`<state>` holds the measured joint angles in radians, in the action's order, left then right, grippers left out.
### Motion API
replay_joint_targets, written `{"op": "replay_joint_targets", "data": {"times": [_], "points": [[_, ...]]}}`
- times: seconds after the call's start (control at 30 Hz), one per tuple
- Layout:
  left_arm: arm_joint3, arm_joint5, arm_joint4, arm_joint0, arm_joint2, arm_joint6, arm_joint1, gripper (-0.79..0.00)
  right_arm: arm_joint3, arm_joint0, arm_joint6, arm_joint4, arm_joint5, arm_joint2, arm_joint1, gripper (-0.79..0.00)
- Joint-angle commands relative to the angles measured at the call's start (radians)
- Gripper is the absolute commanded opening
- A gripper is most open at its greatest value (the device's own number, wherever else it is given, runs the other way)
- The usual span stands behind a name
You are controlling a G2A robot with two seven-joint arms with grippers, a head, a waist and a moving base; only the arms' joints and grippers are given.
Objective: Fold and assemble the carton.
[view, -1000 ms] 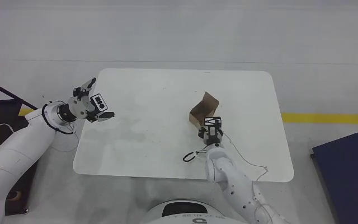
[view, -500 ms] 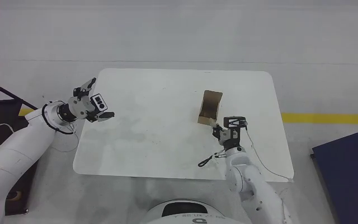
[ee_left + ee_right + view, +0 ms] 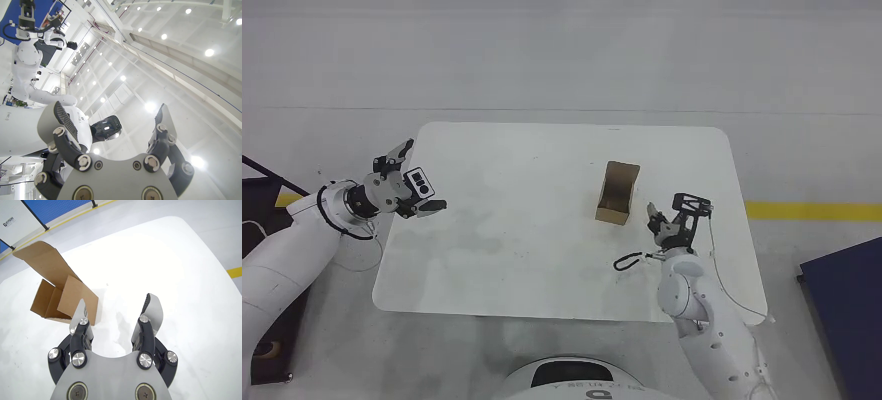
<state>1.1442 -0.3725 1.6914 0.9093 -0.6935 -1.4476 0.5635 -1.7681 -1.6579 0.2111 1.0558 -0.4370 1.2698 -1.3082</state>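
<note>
A brown carton point(image 3: 617, 192) lies on the white table point(image 3: 522, 230), right of centre, one end open with its flaps unfolded. In the right wrist view the carton point(image 3: 56, 291) shows a raised flap and an open mouth. My right gripper point(image 3: 674, 222) is open and holds nothing, a short way to the right of the carton and apart from it; in its own view the gripper point(image 3: 115, 302) hangs over bare table. My left gripper point(image 3: 407, 180) is open at the table's left edge and points up toward the ceiling point(image 3: 111, 108).
The table's rounded right corner point(image 3: 181, 220) and right edge point(image 3: 747, 230) lie close to my right gripper. A yellow floor line point(image 3: 812, 211) runs past the table on the right. A black cable loop point(image 3: 627, 262) hangs off my right arm.
My right gripper has pulled back to the right, away from the carton. The carton has turned from a slanted pose to lie straight. The left arm has not moved.
</note>
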Motion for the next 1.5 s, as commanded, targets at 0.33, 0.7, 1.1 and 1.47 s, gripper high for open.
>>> {"op": "replay_joint_targets", "data": {"times": [0.33, 0.7, 1.1, 1.47], "points": [[0.000, 0.000, 0.000, 0.000, 0.000, 0.000, 0.000, 0.000, 0.065, 0.089, 0.014, -0.058, 0.049, -0.055, -0.018, -0.388], [0.000, 0.000, 0.000, 0.000, 0.000, 0.000, 0.000, 0.000, 0.140, 0.137, 0.032, -0.042, 0.052, -0.093, -0.029, -0.406], [0.000, 0.000, 0.000, 0.000, 0.000, 0.000, 0.000, 0.000, 0.101, 0.157, 0.023, -0.074, 0.040, -0.081, -0.038, -0.428], [0.000, 0.000, 0.000, 0.000, 0.000, 0.000, 0.000, 0.000, 0.172, 0.199, 0.076, -0.037, 0.046, -0.119, -0.046, -0.449]]}}
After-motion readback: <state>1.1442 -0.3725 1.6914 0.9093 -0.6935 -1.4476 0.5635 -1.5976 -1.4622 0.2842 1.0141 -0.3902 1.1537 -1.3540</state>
